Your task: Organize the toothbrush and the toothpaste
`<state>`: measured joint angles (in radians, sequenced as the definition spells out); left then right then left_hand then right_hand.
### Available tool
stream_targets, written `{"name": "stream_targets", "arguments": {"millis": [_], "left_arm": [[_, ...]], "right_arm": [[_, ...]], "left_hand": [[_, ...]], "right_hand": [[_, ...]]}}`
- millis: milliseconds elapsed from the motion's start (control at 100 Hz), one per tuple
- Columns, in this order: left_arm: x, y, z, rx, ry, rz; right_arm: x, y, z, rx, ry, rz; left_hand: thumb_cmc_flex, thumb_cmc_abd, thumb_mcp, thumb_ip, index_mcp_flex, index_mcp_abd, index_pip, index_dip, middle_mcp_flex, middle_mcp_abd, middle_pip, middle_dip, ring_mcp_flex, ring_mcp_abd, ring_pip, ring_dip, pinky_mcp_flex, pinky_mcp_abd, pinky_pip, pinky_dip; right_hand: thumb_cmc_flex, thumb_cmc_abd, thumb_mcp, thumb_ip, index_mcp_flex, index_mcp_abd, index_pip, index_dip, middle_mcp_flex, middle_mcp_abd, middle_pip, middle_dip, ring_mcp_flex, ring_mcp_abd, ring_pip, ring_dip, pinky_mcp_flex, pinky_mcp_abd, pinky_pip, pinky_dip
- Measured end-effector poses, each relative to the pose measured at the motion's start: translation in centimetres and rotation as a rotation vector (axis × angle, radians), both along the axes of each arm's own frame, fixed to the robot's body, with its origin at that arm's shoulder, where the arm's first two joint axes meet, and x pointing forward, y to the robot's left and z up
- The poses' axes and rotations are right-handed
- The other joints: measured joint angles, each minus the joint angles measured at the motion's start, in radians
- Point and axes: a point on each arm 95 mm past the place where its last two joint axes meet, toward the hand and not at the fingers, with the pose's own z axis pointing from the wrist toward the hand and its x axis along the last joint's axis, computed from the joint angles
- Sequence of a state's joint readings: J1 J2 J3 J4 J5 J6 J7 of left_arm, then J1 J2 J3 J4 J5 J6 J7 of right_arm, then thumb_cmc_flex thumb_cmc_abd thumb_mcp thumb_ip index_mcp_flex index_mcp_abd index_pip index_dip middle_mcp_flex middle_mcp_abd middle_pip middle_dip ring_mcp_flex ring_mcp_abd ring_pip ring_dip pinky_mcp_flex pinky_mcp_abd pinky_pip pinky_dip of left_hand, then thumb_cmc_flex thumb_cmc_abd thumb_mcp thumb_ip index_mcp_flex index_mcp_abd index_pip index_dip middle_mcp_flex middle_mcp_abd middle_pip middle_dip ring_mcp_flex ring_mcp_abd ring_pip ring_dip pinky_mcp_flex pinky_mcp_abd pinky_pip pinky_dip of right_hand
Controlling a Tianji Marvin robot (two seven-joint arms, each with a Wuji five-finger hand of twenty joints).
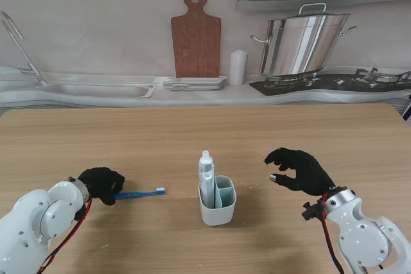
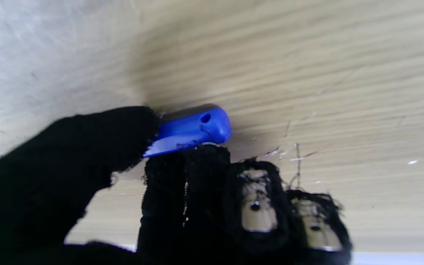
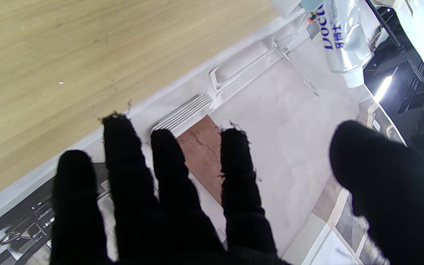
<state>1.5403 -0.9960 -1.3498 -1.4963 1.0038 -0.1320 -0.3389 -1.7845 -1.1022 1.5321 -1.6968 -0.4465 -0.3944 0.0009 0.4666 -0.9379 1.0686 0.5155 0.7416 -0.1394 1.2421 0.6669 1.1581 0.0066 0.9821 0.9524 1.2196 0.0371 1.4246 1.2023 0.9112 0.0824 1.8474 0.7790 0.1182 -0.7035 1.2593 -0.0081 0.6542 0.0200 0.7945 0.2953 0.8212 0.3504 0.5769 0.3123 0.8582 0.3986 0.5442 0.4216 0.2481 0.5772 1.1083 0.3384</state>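
A blue toothbrush point(image 1: 140, 193) lies on the wooden table, its white bristles pointing right towards the cup. My left hand point(image 1: 101, 184) in its black glove is shut on the handle end; the left wrist view shows the blue handle tip point(image 2: 193, 129) pinched between thumb and fingers. A white three-compartment cup point(image 1: 218, 206) stands in the middle near me, with the toothpaste tube point(image 1: 206, 175) upright in its left compartment. My right hand point(image 1: 300, 169) hovers open to the right of the cup, fingers spread and holding nothing. The toothpaste tube point(image 3: 342, 40) also shows in the right wrist view.
Along the far counter stand a wooden cutting board point(image 1: 196, 35), a stack of white plates point(image 1: 195, 83), a white bottle point(image 1: 238, 67), a steel pot point(image 1: 305, 43) on a stove, and a sink point(image 1: 90, 88) at the left.
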Motion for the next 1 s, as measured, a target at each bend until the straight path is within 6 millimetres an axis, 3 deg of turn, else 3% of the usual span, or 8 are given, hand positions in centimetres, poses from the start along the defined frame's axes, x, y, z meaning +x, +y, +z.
{"name": "stream_targets", "arguments": {"millis": [210, 730, 1000], "left_arm": [[-0.1, 0.0, -0.1, -0.015, 0.001, 0.003], [-1.3, 0.4, -0.2, -0.11, -0.02, 0.053], [-2.0, 0.3, 1.0, -0.196, -0.073, 0.11]], "right_arm": [[0.0, 0.0, 0.0, -0.003, 0.001, 0.0], [0.2, -0.3, 0.1, -0.012, -0.005, -0.007], [0.5, -0.6, 0.5, -0.017, -0.018, -0.018]], "left_hand": [[0.0, 0.0, -0.001, 0.028, 0.0, 0.022, 0.007, 0.008, 0.001, 0.0, 0.006, -0.003, 0.0, 0.0, 0.0, -0.012, 0.001, 0.0, 0.0, 0.0], [0.011, 0.026, -0.003, 0.029, 0.0, 0.032, -0.048, -0.03, 0.01, 0.0, 0.0, -0.006, 0.01, 0.001, 0.0, -0.027, 0.013, 0.001, 0.0, -0.002], [0.012, 0.027, -0.003, 0.03, 0.0, 0.037, -0.05, -0.031, 0.019, 0.004, -0.001, -0.016, 0.011, 0.009, 0.001, -0.039, 0.021, 0.014, 0.0, -0.002]], "right_hand": [[0.0, 0.0, 0.0, 0.0, 0.001, 0.0, 0.0, 0.0, 0.0, 0.0, 0.0, 0.0, 0.0, 0.0, 0.0, 0.0, 0.0, 0.0, 0.0, 0.0], [0.0, 0.0, 0.0, 0.0, 0.011, 0.0, 0.0, 0.0, 0.0, 0.0, 0.0, 0.0, 0.0, 0.0, 0.004, 0.001, 0.0, 0.0, 0.0, 0.0], [0.0, 0.0, 0.0, 0.0, 0.011, 0.0, 0.0, 0.0, 0.0, 0.0, 0.0, 0.0, 0.0, 0.0, 0.007, 0.001, 0.002, 0.0, 0.0, 0.0]]}}
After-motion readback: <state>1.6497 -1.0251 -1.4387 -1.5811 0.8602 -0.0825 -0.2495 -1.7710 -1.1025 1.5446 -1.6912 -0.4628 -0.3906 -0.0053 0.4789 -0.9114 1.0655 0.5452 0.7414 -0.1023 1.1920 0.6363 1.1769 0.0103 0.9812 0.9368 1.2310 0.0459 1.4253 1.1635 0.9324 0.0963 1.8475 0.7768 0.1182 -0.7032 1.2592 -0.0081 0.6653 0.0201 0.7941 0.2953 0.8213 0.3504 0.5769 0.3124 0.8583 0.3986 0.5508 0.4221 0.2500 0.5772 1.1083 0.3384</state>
